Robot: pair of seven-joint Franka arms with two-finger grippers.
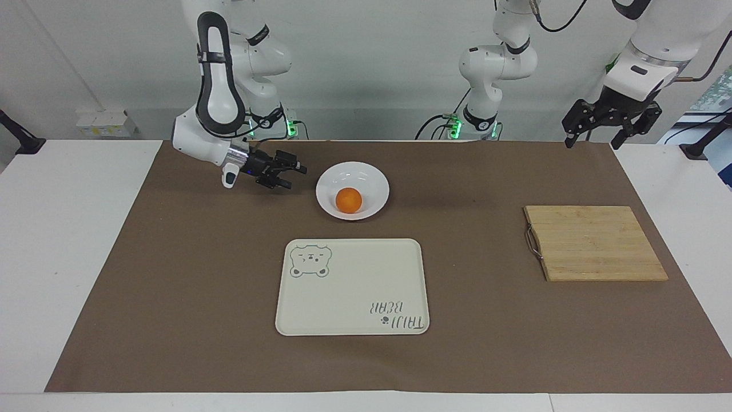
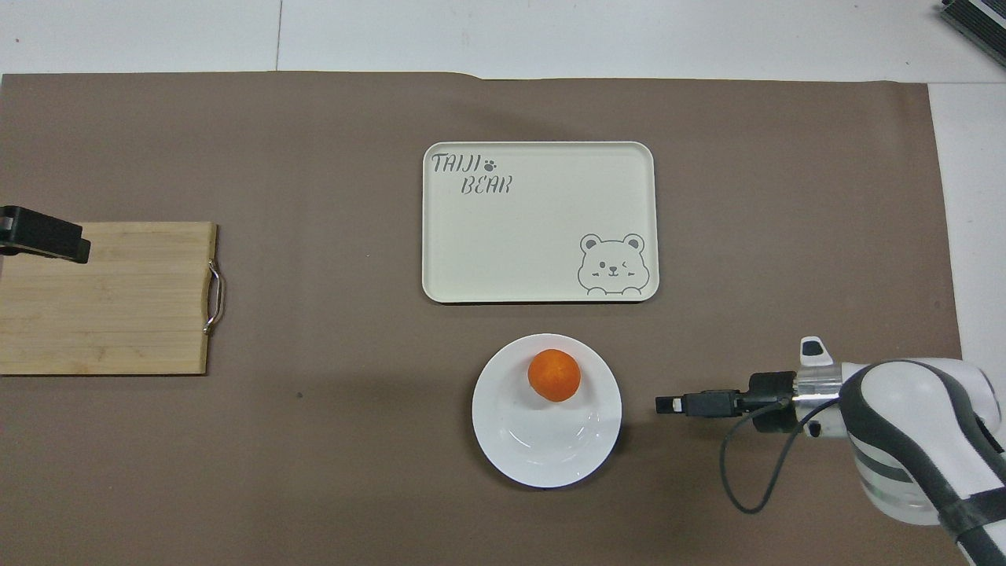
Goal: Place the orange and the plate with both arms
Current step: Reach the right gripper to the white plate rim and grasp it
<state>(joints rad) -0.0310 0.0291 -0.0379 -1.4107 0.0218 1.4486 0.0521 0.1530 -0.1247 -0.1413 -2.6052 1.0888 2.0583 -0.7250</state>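
So here's where I'm at. My right gripper (image 1: 293, 176) is turned on its side, low over the brown mat (image 1: 171, 320), jaws spread wide and empty, sitting just beside the plate (image 1: 374, 177) in the upper middle of the facing view. Not touching it, there's a visible gap to the rim. I've got it laid sideways like that because the plate is shallow with a raised lip, so my best guess is the only decent grab is pinching that rim edge-on from the side.

The orange (image 1: 348, 199) sits inside the plate, toward the edge that faces the tray. That matters: if I tilt the plate while lifting, it'll probably roll, so either the fruit comes out first or I keep things really level.

My left gripper (image 1: 607, 122) hangs up high at the upper right of the facing view, jaws wide, nothing in them, just waiting. In the overhead view only its tip (image 2: 45, 240) shows at the left edge, over the wooden cutting board (image 2: 118, 314).

The cream bear tray (image 1: 354, 286) lies in the center of the frame, just below the plate, bare. I'd guess that's a drop spot, and the board could be the other one, though I can't tell which thing goes where. Nothing's been moved yet as far as I can judge.
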